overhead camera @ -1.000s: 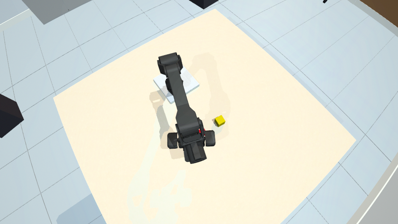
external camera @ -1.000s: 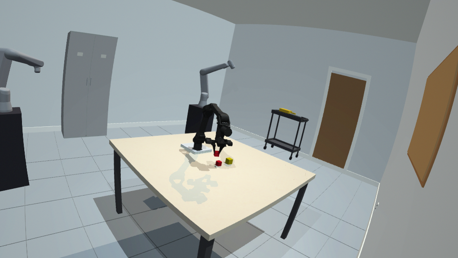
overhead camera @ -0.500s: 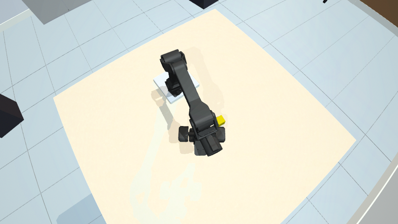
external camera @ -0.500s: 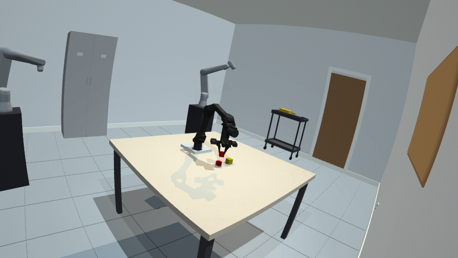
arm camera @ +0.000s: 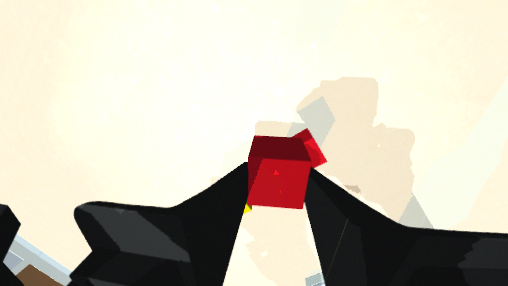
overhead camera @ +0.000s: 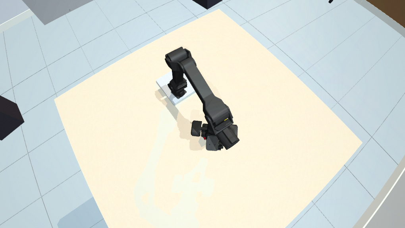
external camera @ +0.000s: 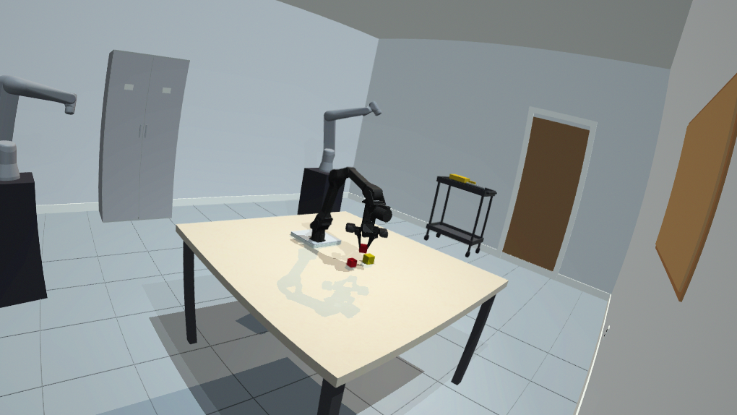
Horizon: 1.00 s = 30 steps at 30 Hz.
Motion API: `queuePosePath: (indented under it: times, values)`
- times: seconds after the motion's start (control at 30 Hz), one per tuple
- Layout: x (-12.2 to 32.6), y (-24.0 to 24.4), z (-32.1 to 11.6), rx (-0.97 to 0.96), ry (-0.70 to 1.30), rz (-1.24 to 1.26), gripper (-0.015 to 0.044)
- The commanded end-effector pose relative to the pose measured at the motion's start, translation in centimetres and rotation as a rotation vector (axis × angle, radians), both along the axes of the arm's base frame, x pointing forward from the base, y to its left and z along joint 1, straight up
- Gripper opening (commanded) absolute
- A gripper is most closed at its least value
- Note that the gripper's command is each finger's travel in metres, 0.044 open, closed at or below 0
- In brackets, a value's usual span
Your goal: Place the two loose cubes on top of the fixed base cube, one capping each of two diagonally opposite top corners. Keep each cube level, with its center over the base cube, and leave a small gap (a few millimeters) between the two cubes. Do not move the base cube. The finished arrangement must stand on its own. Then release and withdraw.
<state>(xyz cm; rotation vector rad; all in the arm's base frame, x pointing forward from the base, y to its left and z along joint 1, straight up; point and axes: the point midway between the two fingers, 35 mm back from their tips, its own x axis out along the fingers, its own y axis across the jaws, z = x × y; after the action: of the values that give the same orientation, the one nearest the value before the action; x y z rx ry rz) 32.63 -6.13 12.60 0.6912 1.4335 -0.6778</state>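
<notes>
My gripper [external camera: 363, 249] [arm camera: 276, 170] is shut on a red cube [external camera: 363, 247] [arm camera: 278, 184], which is off the table and looks about level. In the exterior view it appears just above and slightly left of the yellow base cube [external camera: 368, 259] [arm camera: 247, 209]; a gap shows between them. The base cube is mostly hidden in the wrist view, behind the finger and held cube. The other red cube [external camera: 351, 262] [arm camera: 316, 152] sits on the table, left of the base cube in the exterior view. The arm hides most of the cubes in the top view.
The wooden table [overhead camera: 269, 113] [external camera: 308, 330] carries the arm's pale mounting plate [overhead camera: 175, 101] [external camera: 330, 241]. Beyond the table stand a cart [external camera: 461, 233] and a grey robot arm [external camera: 329, 137] on a dark pedestal.
</notes>
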Motion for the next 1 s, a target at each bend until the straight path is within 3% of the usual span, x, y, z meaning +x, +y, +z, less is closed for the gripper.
queuePosePath:
  times: [0.0,0.97]
  values:
    - [-0.1,1.1,-0.3,0.0,0.002,-0.027,0.0105]
    - [-1.2,8.8,-1.9,0.011,0.003,-0.18,0.0105]
